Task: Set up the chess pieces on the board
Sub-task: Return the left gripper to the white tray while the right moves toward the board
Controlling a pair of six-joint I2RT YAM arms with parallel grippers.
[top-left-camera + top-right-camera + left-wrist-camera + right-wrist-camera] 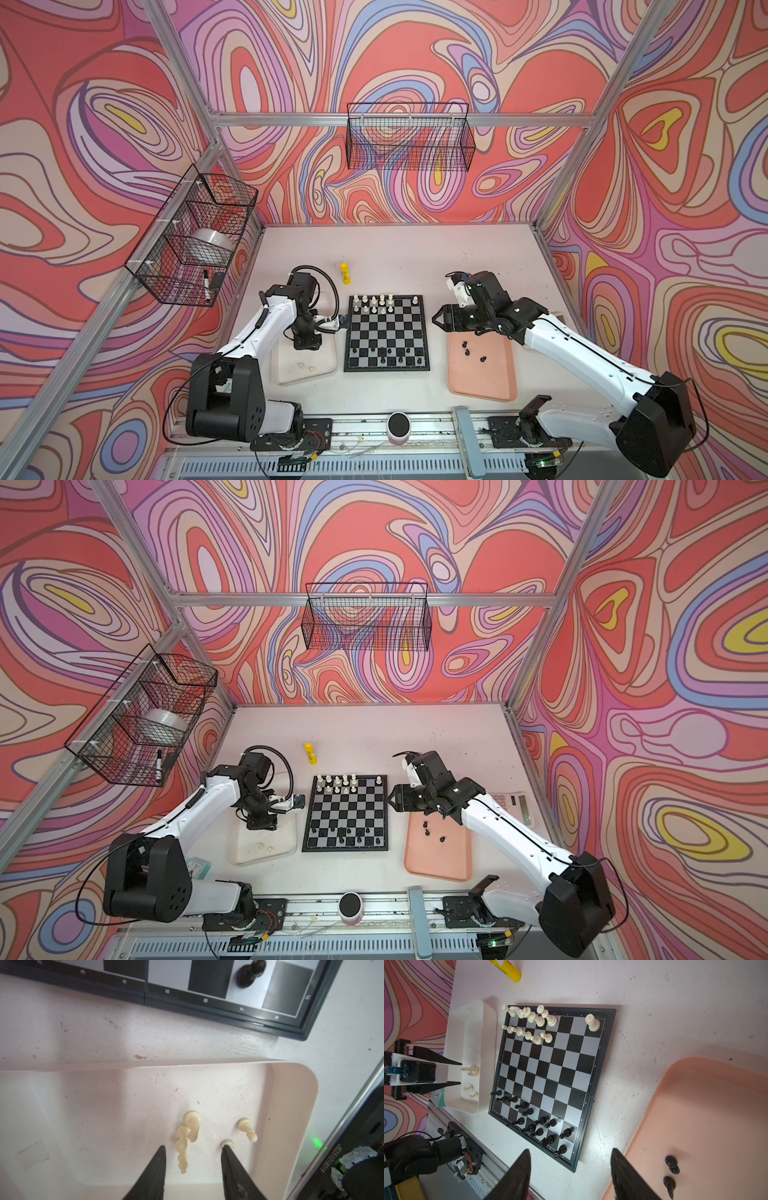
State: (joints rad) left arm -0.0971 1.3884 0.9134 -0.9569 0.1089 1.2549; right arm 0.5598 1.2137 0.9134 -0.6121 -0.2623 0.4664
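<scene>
Chess pieces (374,300) in cream-white stand on the two far rows of the board (387,332), and black pieces (381,352) stand on its near rows. The board lies in the middle of the table (395,253). Loose white pieces (184,1140) lie in the whitish tray (104,1115) left of the board, and loose black pieces (468,352) lie in the pink tray (482,382) on the right. The left gripper (193,1147) hangs over the loose white pieces, jaws partly apart, holding nothing. The right gripper (570,1150) is between board and pink tray, jaws partly apart, empty.
</scene>
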